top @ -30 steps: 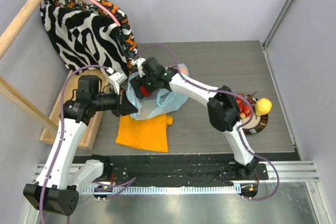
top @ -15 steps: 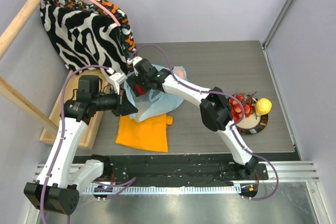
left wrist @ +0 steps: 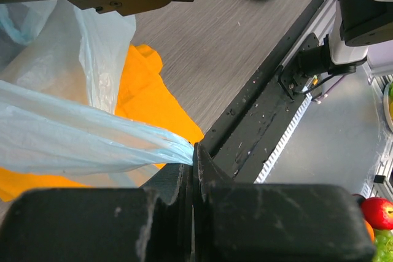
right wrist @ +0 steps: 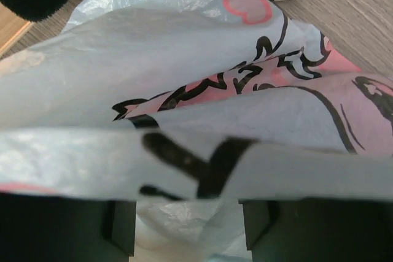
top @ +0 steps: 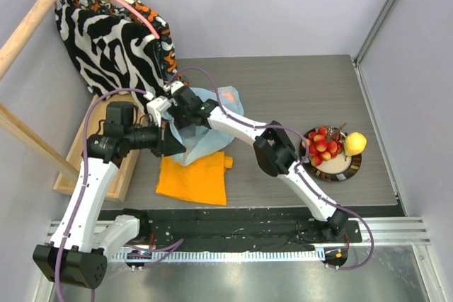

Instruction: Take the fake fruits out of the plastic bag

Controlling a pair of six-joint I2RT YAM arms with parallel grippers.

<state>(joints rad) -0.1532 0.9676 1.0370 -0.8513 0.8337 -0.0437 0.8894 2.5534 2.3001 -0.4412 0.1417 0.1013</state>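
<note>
The left end effector (left wrist: 193, 159) pinches the plastic bag (left wrist: 61, 145) (edge only) at the left of the bench (top: 297, 83). The right end effector (right wrist: 187, 231), half-spread, is buried in its printed film, no fruit visible. It has closed on something thicker than film, most likely a fruit in the bag. Against 1 second ago, the right arm (top: 237, 119) reaches farther left, jaws narrower.

The plastic bag (top: 202, 146) lies left of the table's (top: 297, 83) middle, with a folded cloth (top: 192, 178) just before it and a draped cloth (top: 113, 40) behind it to the left. Well to the right, a plate (top: 345, 173) holds fake fruits (top: 322, 145), a lemon (top: 355, 143) at its right edge
</note>
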